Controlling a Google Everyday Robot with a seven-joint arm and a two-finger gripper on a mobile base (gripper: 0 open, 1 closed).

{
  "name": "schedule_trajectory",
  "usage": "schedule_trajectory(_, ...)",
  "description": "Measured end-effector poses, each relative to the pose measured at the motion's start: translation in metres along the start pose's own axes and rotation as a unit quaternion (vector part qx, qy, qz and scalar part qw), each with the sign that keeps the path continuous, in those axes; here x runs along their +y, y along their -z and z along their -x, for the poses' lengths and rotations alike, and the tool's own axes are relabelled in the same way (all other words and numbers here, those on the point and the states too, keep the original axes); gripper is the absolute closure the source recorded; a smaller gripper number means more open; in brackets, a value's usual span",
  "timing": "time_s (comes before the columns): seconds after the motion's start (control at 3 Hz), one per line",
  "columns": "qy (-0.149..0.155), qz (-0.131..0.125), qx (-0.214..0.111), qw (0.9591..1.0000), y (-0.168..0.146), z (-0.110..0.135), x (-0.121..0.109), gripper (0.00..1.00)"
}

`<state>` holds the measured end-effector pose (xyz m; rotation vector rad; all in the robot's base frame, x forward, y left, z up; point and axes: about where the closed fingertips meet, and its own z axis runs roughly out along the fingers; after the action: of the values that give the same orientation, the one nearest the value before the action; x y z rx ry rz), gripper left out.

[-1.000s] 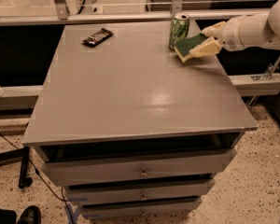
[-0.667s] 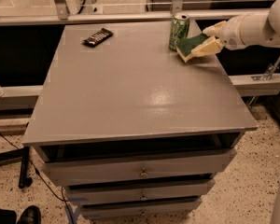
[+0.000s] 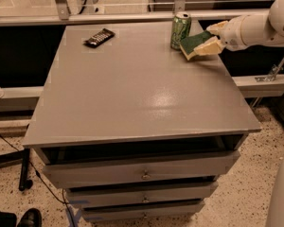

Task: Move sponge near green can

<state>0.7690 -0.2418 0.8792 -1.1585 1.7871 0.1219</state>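
The green can (image 3: 181,30) stands upright at the far right of the grey table top (image 3: 137,84). Right beside it, on its right, the sponge (image 3: 195,43) with its dark green top and pale yellow foam is tilted, its lower left corner at the table surface. My gripper (image 3: 213,37) comes in from the right on the white arm and is opening at the sponge's right end with its cream pads.
A flat dark candy-bar wrapper (image 3: 99,37) lies at the far left of the table. Drawers (image 3: 142,174) sit below the front edge. A metal rail (image 3: 132,17) runs behind the table. A shoe (image 3: 28,217) is on the floor at lower left.
The gripper is opening; it and the sponge stay beside the can.
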Motion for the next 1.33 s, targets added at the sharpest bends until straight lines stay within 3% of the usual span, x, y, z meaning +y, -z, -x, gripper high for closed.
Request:
schedule_trajectory(0.33,-0.001,0.011,-0.001,0.9999,-0.005,-0.001,0.005,0.0)
schedule_trajectory(1.0,-0.008,0.031,-0.011,0.9994,0.003,-0.002,0.021,0.0)
schedule_trajectory(1.33,-0.015,0.039,-0.04,0.9983,0.04,-0.003,0.035,0.0)
